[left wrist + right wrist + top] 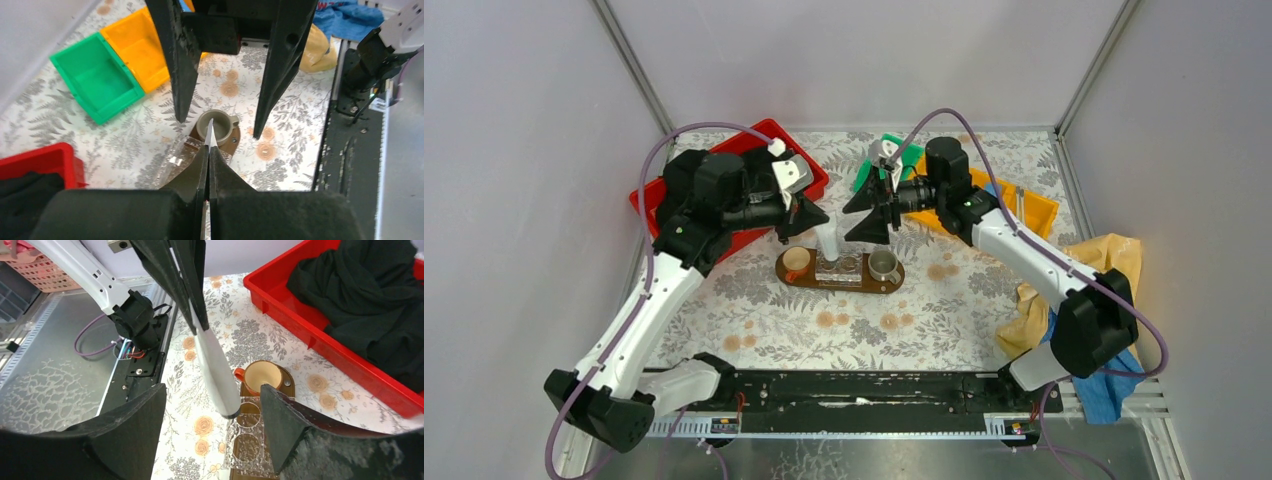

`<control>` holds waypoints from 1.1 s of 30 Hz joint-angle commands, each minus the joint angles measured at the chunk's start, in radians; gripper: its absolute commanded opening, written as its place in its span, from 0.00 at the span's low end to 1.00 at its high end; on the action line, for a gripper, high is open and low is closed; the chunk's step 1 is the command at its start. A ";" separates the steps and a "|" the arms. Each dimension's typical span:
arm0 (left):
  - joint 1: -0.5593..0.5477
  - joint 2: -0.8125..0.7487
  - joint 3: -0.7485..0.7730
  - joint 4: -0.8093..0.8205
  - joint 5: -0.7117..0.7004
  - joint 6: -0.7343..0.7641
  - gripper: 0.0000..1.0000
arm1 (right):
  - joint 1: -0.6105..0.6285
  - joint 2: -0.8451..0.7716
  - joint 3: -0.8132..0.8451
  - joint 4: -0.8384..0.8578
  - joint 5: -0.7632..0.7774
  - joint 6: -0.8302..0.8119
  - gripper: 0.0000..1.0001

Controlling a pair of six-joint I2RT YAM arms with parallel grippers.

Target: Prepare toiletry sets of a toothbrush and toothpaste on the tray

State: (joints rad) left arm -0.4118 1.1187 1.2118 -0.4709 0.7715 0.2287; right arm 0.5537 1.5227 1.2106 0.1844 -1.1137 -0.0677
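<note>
The whitish toothpaste tube [216,375] hangs upright, its top end pinched flat in the closed left hand [209,152]. Its lower end is over the clear holder [247,440] on the tray [839,287]. The right hand [212,390] is wide open beside the tube and holds nothing.

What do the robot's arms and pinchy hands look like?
The left arm and right arm are white with chunky black joints and a looping purple cable each. The left gripper and right gripper have black, pointy, triangle-shaped fingers.
</note>
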 commanded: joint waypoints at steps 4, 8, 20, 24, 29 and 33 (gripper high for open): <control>0.011 -0.025 -0.002 0.020 0.018 0.199 0.00 | -0.129 -0.176 -0.058 -0.078 -0.050 -0.085 0.78; 0.016 0.015 0.004 0.038 0.008 0.191 0.00 | -0.203 -0.220 -0.179 0.019 -0.080 -0.018 0.79; 0.017 0.065 -0.055 0.181 -0.015 0.180 0.00 | -0.287 -0.256 -0.304 0.193 -0.122 0.074 0.81; 0.021 0.094 -0.057 0.192 -0.033 0.182 0.00 | -0.297 -0.260 -0.309 0.198 -0.127 0.075 0.82; 0.029 0.099 -0.074 0.227 -0.059 0.178 0.00 | -0.308 -0.268 -0.316 0.212 -0.135 0.083 0.82; 0.040 0.099 -0.092 0.262 -0.052 0.160 0.00 | -0.314 -0.269 -0.324 0.229 -0.142 0.098 0.82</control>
State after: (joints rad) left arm -0.3862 1.2255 1.1313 -0.3344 0.7277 0.3923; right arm 0.2501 1.2903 0.8898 0.3477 -1.2217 0.0093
